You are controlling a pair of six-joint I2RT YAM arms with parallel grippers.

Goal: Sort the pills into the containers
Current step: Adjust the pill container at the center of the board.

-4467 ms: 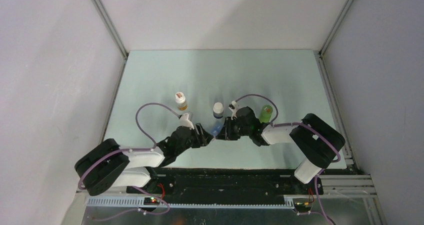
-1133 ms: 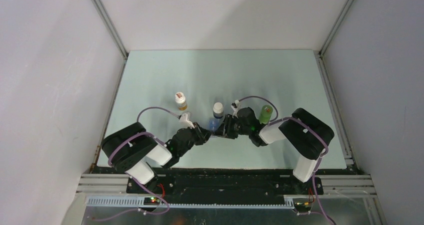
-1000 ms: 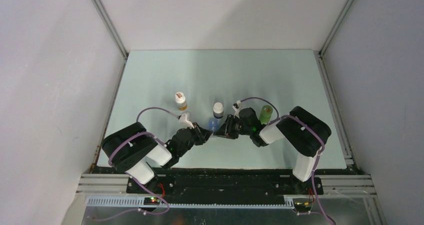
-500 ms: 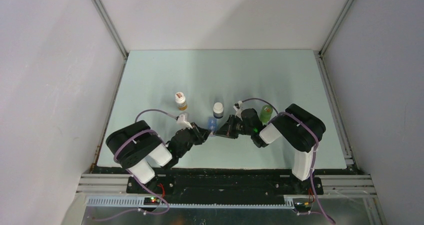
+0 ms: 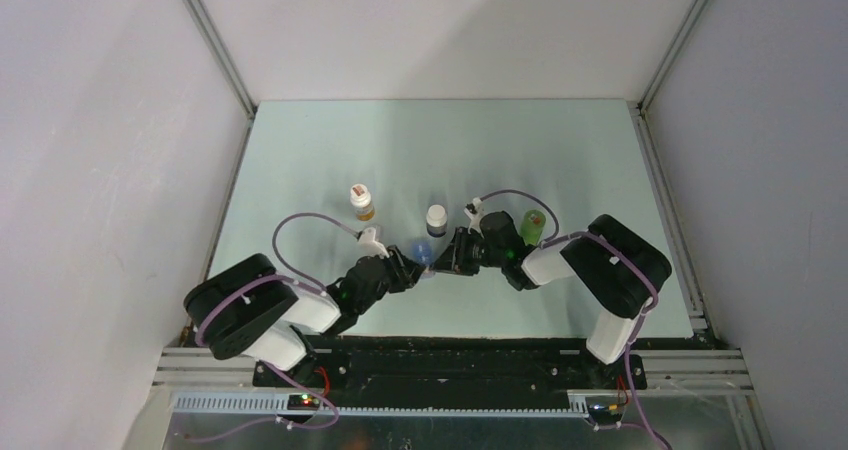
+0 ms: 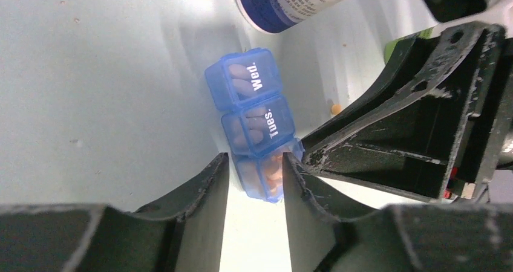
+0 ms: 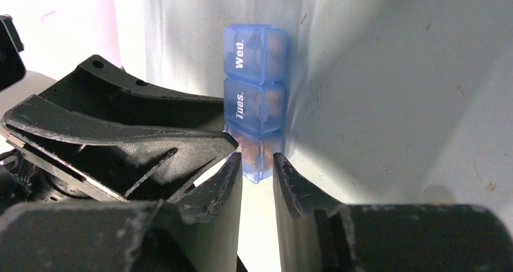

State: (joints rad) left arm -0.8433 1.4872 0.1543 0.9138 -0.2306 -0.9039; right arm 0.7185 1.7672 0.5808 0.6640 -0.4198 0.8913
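Note:
The blue translucent pill box (image 5: 421,252) lies on the table between my two grippers. In the left wrist view it (image 6: 257,97) shows lids marked "Wed" and "Tues", with pale tablets inside. Orange pills (image 6: 273,169) fill its near end compartment. My left gripper (image 6: 255,159) is partly open at that end. My right gripper (image 7: 257,157) meets the same end of the box (image 7: 254,78) from the other side and is slightly open. One loose orange pill (image 6: 334,109) lies on the table beside the box.
A white-capped bottle with a dark label (image 5: 436,219) stands just behind the box. A white-capped amber bottle (image 5: 361,201) stands further left. A green bottle (image 5: 532,226) stands behind the right wrist. The two grippers nearly touch each other.
Both grippers stay at the pill box. The left arm's elbow has swung out to the left and lower, and the right arm's elbow has moved slightly right.

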